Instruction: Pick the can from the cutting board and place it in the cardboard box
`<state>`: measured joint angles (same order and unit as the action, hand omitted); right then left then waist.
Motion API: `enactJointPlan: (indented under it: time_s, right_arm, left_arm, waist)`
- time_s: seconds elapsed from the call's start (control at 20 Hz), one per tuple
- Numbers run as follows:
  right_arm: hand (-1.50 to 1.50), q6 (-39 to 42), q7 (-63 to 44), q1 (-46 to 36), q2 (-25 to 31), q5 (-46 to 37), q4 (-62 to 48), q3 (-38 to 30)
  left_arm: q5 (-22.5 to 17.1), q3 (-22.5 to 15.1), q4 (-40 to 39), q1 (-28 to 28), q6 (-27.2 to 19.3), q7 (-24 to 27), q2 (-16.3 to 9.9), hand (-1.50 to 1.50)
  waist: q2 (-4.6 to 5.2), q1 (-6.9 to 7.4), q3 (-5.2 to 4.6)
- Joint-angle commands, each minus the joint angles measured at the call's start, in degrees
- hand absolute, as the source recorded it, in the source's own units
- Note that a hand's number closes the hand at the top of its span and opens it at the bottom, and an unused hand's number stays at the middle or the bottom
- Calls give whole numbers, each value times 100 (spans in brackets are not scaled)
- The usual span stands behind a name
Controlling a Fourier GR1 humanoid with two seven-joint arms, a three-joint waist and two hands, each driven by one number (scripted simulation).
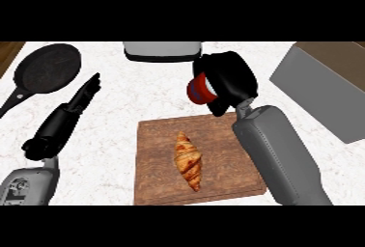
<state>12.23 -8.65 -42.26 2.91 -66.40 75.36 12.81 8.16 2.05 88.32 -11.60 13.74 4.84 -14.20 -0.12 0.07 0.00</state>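
In the head view my right hand (230, 79) is curled round a red and blue can (200, 90), holding it above the counter just past the far edge of the wooden cutting board (160, 164). Only the can's left end shows beside the fingers. The cardboard box (324, 87) stands at the right, its grey wall facing me and a brown top corner at the far right. My left hand (85, 94) rests at the left with straight fingers, holding nothing.
A croissant (189, 160) lies in the middle of the cutting board. A black frying pan (44, 65) sits at the far left. A grey toaster-like appliance (162, 50) stands at the back centre, close behind the can.
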Motion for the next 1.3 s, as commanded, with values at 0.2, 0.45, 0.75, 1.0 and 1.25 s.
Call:
enactJointPlan:
  time_s: [0.2, 0.45, 0.75, 1.0, 1.25]
  right_arm:
    - [150, -334, -1312, -138, 1, 99, 972, -1226]
    - [150, -623, -1563, -542, 457, 186, 627, -2118]
    - [150, -785, -1278, -1031, 1234, 556, -426, -2955]
    - [150, -263, -941, -1133, 1995, 462, -1146, -2902]
    - [150, 519, -584, -961, 2459, 645, -2300, -3075]
  left_arm:
    - [-27, 23, 88, 82, 63, -32, -14, 0]
    - [91, -119, -33, -17, -68, -3, 211, 0]
    - [28, 49, -239, -310, 27, 18, 107, 0]
    - [97, 41, -8, -289, 12, -177, 88, 0]
    - [172, -129, 26, -194, -4, -132, 209, 0]
  waist:
    - [-19, -60, 3]
    - [26, -10, 1]
    - [49, 35, 0]
    - [28, 45, 0]
    - [56, 89, 1]
